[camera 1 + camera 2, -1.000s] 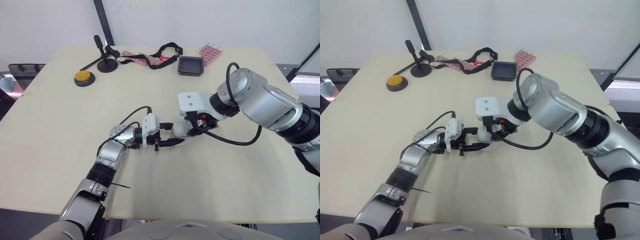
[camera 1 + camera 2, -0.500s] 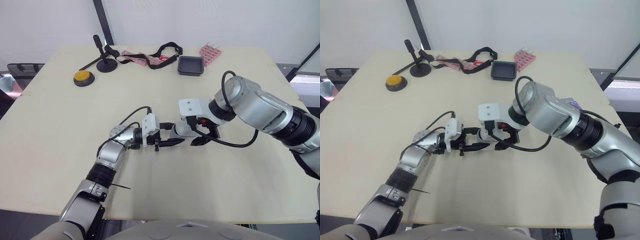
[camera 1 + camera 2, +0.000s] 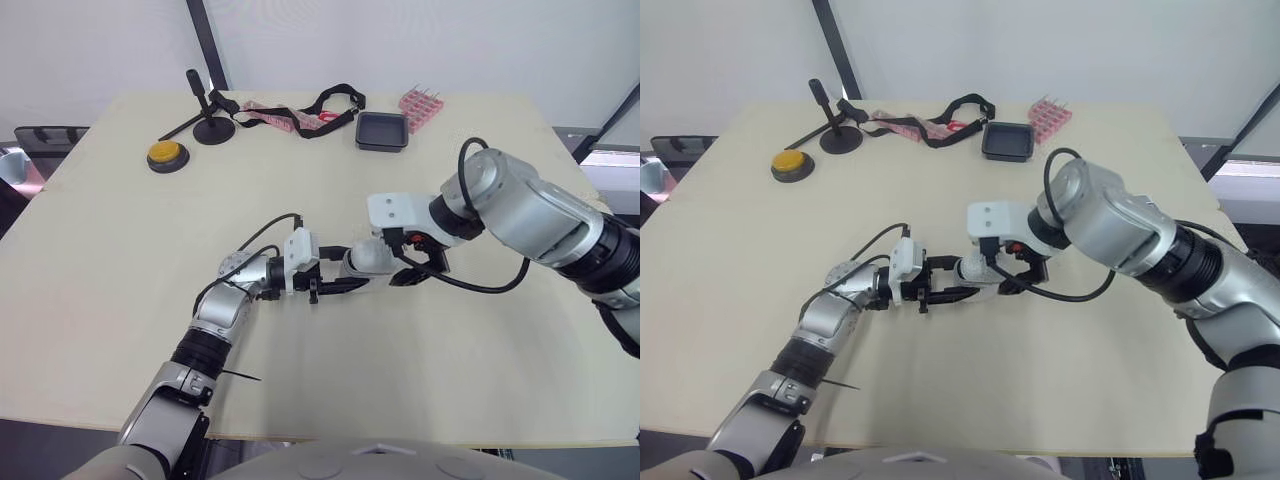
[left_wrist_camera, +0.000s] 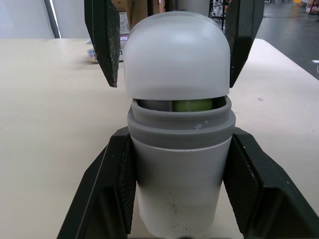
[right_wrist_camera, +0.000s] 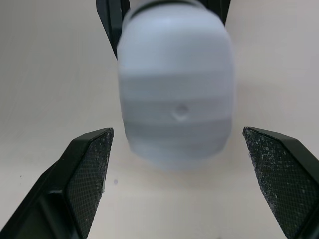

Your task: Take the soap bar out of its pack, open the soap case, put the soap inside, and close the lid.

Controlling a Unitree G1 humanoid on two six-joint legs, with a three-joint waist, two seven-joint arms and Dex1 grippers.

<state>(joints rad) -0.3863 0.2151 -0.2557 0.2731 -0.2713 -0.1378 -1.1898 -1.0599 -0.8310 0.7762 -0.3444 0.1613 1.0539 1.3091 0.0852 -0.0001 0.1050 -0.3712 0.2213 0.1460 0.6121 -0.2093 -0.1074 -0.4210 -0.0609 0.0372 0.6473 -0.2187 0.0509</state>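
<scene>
The soap case (image 3: 366,260) is on its side above the table, and my left gripper (image 3: 342,270) is shut on its grey base (image 4: 179,164). The translucent white lid (image 4: 177,55) sits over the base with a thin gap. Through that gap a green soap bar (image 4: 193,105) shows inside. My right gripper (image 3: 416,266) is open at the lid end of the case. Its fingers (image 5: 85,172) stand on either side of the lid (image 5: 177,94), apart from it.
At the far side of the table are a black square tray (image 3: 382,131), a pink ridged pack (image 3: 420,103), a black strap with a red wrapper (image 3: 290,118), a black stand (image 3: 210,125) and a yellow button (image 3: 165,155).
My right gripper has opened wider at the lid end of the case. The left gripper and the case have stayed put.
</scene>
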